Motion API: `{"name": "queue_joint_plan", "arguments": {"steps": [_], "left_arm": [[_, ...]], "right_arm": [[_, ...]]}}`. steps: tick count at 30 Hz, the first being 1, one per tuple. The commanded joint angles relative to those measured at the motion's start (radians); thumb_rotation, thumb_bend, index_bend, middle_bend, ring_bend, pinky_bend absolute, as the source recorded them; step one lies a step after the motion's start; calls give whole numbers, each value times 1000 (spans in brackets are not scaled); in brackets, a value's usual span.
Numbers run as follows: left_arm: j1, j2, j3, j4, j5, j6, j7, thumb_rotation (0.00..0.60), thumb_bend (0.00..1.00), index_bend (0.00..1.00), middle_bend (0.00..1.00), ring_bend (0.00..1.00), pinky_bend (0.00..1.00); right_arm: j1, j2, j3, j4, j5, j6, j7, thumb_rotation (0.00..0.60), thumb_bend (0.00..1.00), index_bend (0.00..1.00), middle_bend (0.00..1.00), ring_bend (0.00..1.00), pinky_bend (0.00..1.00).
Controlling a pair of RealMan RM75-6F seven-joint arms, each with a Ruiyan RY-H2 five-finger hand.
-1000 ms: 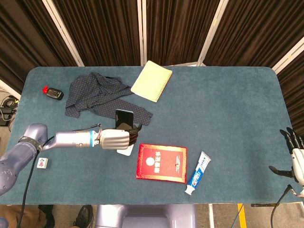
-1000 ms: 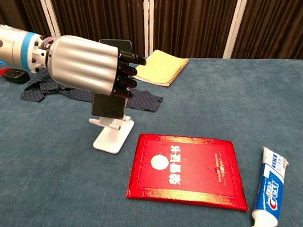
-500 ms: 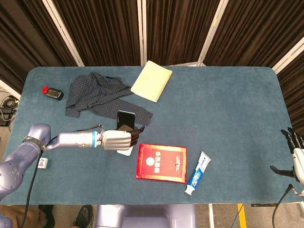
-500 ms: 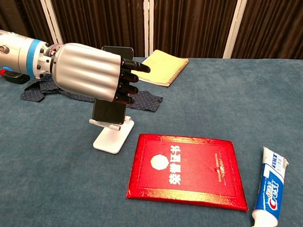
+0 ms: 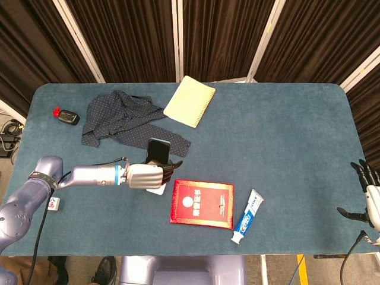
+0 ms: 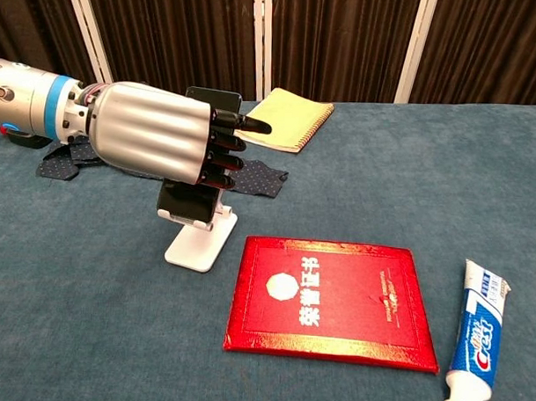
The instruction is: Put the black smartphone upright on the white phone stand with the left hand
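Note:
My left hand (image 5: 145, 175) (image 6: 151, 142) grips the black smartphone (image 5: 158, 149) (image 6: 215, 99), its dark fingers (image 6: 218, 155) wrapped across the phone's face. The phone stands upright and leans slightly back. Its lower edge sits at the front lip of the white phone stand (image 5: 157, 190) (image 6: 196, 246); whether it rests fully on the lip is hidden by the hand. One finger points out to the right. My right hand (image 5: 368, 199) hangs off the table's right edge with its fingers apart, holding nothing.
A red booklet (image 5: 202, 203) (image 6: 331, 299) lies just right of the stand, with a toothpaste tube (image 5: 248, 217) (image 6: 476, 340) beyond it. Behind are a dotted dark cloth (image 5: 119, 119), a yellow notebook (image 5: 189, 101) and a small black device (image 5: 66, 116). A white tile (image 5: 52, 203) lies near my left forearm.
My left hand has lowered the phone toward the stand and tipped it back, so its lower edge now meets the stand's lip. The right hand has not moved.

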Motion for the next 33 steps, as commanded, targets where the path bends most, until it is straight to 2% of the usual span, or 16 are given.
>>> {"name": "queue_joint_plan", "arguments": {"steps": [1, 9, 17, 21, 24, 28, 33], "left_arm": [[-3, 4, 2, -7, -4, -2, 2, 600, 0, 372, 109, 136, 24], [-14, 23, 9, -40, -9, -9, 16, 600, 0, 283, 1, 21, 0], [-19, 57, 15, -79, -11, -9, 30, 600, 0, 168, 0, 0, 0], [-14, 97, 1, -121, -26, 20, 42, 600, 0, 110, 0, 0, 0], [-2, 130, -23, -164, -51, 47, 53, 600, 0, 90, 0, 0, 0], [53, 163, -96, -243, -143, 119, 49, 600, 0, 75, 0, 0, 0], [206, 192, -220, -455, -364, 222, 15, 600, 0, 60, 0, 0, 0]], "right_arm": [[-1, 1, 0, 0, -1, 1, 3, 600, 0, 0, 0, 0, 0], [-3, 4, 0, 1, -4, 3, 9, 600, 0, 0, 0, 0, 0], [-3, 6, 0, 0, -9, 4, 15, 600, 0, 0, 0, 0, 0], [-5, 9, -1, -3, -16, 8, 20, 600, 0, 0, 0, 0, 0], [-7, 12, -2, -6, -23, 12, 25, 600, 0, 0, 0, 0, 0], [-10, 18, -3, -11, -33, 18, 35, 600, 0, 0, 0, 0, 0], [-14, 27, -7, -16, -53, 24, 58, 600, 0, 0, 0, 0, 0]]}}
